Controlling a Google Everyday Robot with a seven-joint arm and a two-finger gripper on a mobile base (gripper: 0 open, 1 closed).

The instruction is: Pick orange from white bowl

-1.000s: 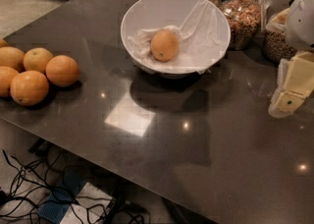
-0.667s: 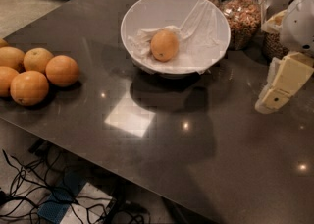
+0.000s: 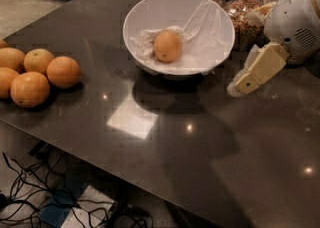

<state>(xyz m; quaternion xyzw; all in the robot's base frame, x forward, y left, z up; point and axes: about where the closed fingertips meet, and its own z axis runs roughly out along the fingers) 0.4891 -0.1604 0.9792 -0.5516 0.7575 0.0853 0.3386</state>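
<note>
The orange [image 3: 167, 46] is pale yellow-orange and slightly egg-shaped. It lies on crumpled white paper inside the wide white bowl [image 3: 150, 7] at the back middle of the dark table. My gripper [image 3: 244, 84] is at the right, just outside the bowl's right rim and above the tabletop. Its cream-coloured fingers [image 3: 260, 69] point down and to the left. It holds nothing. The white arm housing [image 3: 296, 22] sits above and behind it.
A cluster of several deeper-orange oranges [image 3: 35, 72] lies at the table's left edge. Glass jars of grains [image 3: 247, 17] stand behind the bowl at the back right. Cables [image 3: 30, 192] lie on the floor below the table's front edge.
My gripper has moved left, closer to the bowl's right rim, and has tilted more to the left. The orange and bowl have not moved.
</note>
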